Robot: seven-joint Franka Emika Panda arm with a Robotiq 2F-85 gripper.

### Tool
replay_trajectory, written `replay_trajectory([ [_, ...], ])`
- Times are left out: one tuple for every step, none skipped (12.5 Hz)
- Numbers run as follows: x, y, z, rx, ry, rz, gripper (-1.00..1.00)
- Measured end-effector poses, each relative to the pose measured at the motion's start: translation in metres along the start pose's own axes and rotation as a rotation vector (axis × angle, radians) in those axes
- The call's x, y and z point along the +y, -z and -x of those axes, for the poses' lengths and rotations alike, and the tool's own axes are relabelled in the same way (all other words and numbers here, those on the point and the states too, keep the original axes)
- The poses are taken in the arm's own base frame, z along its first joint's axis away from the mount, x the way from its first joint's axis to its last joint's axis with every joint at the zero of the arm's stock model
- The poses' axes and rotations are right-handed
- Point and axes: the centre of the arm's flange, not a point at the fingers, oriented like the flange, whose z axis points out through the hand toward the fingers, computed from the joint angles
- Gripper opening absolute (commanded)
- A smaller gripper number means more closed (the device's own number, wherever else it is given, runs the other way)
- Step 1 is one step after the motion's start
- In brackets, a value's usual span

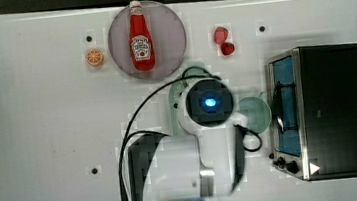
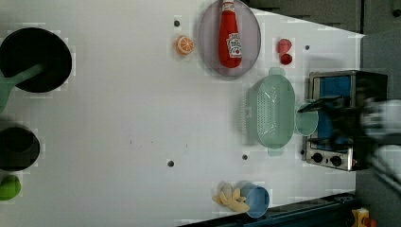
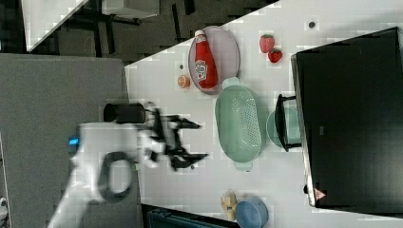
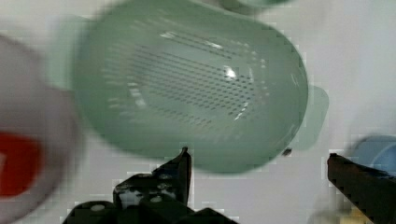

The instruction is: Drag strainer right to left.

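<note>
The strainer [image 2: 272, 111], a pale green oval colander with a perforated bowl and tab handles, rests on the white table just below the grey plate in the left view. In the right view the strainer [image 3: 237, 121] lies to the right of my gripper [image 3: 192, 141], which is open with nothing held. In the wrist view the strainer [image 4: 187, 88] is close up, and my gripper [image 4: 259, 163] spreads its black fingertips [image 4: 183, 165] wide near the bowl's rim. In the top view my arm's wrist [image 1: 209, 102] covers most of the strainer [image 1: 175, 101].
A small round green cup [image 2: 306, 118] sits between the strainer and the toaster oven [image 1: 336, 109]. A ketchup bottle [image 1: 140, 36] lies on a grey plate [image 1: 172, 36], with an orange slice [image 1: 94, 57] and strawberries [image 1: 223, 40] nearby. A blue cup [image 2: 257, 198] and a banana [image 2: 231, 196] sit by the table edge.
</note>
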Motion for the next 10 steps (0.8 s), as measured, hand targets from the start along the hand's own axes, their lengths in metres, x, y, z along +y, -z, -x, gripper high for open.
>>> replay_trajectory([
  [-0.002,-0.038,0.005,-0.003,-0.021,0.021,1.00],
  [0.000,-0.073,0.012,-0.013,-0.057,0.039,1.00],
  [0.003,-0.099,0.016,-0.018,-0.086,0.066,1.00],
  [0.002,-0.116,0.018,-0.015,-0.100,0.073,1.00],
  [-0.004,-0.127,0.020,-0.008,-0.101,0.057,1.00],
  [-0.013,-0.131,0.024,-0.001,-0.123,0.018,1.00],
  [-0.019,-0.135,0.025,0.006,-0.142,-0.022,1.00],
  [-0.022,-0.142,0.029,0.004,-0.147,-0.036,1.00],
  [-0.022,-0.150,0.031,-0.001,-0.153,-0.039,1.00],
  [-0.023,-0.157,0.031,0.001,-0.156,-0.042,1.00],
])
